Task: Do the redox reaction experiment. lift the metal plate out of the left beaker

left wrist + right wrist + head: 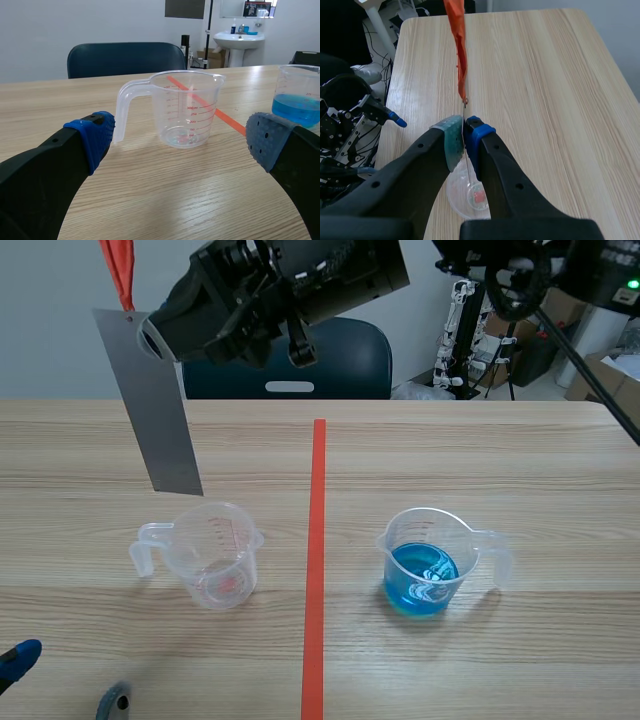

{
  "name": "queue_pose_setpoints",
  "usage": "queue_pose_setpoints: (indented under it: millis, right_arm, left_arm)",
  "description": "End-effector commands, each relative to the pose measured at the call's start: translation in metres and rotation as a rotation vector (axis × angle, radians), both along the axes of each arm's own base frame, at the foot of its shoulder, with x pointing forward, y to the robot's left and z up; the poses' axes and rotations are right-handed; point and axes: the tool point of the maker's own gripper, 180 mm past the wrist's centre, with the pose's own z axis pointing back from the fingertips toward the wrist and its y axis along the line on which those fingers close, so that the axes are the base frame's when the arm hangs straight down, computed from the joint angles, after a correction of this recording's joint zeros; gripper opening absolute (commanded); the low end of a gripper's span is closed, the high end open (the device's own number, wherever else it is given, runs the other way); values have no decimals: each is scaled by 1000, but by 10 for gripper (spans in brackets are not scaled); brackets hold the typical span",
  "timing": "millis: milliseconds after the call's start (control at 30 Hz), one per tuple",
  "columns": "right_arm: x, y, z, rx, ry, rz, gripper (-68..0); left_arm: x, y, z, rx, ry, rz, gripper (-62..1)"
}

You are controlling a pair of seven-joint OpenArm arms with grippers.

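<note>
A grey metal plate (150, 405) hangs in the air above and just left of the empty clear left beaker (215, 555), its lower corner near the rim. An orange ribbon (118, 270) is tied to its top. My right gripper (150, 335), on the arm raised across the top, is shut on the plate's upper edge. In the right wrist view the right gripper (464, 137) pinches the plate edge-on, with the ribbon (457, 40) ahead and the beaker (470, 197) below. My left gripper (180, 137) is open, held a little above the table, facing the left beaker (182, 107).
A second beaker (430, 565) holding blue liquid stands right of the orange tape line (315, 560); it also shows as the blue-filled beaker (300, 95) beside my left gripper. A dark chair (290, 360) stands behind the table. Equipment stands and boxes fill the back right.
</note>
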Motion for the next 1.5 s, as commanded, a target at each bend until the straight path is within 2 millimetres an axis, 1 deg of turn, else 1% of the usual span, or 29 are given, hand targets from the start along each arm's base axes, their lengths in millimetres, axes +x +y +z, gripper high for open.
queue_pose_setpoints:
  millis: [0, 1067, 1300, 1467]
  right_arm:
    - [6, 2, 19, 31, -25, -15, -669]
    - [8, 2, 20, 32, -26, -25, -669]
    - [15, -3, 30, 43, -44, -47, -669]
    - [16, -3, 29, 37, -44, -48, -669]
  left_arm:
    - [2, 1, 7, -12, -34, 4, -58]
    - [2, 1, 7, -12, -34, 4, -58]
    - [2, 1, 7, -12, -34, 4, -58]
    - [2, 1, 7, -12, -34, 4, -58]
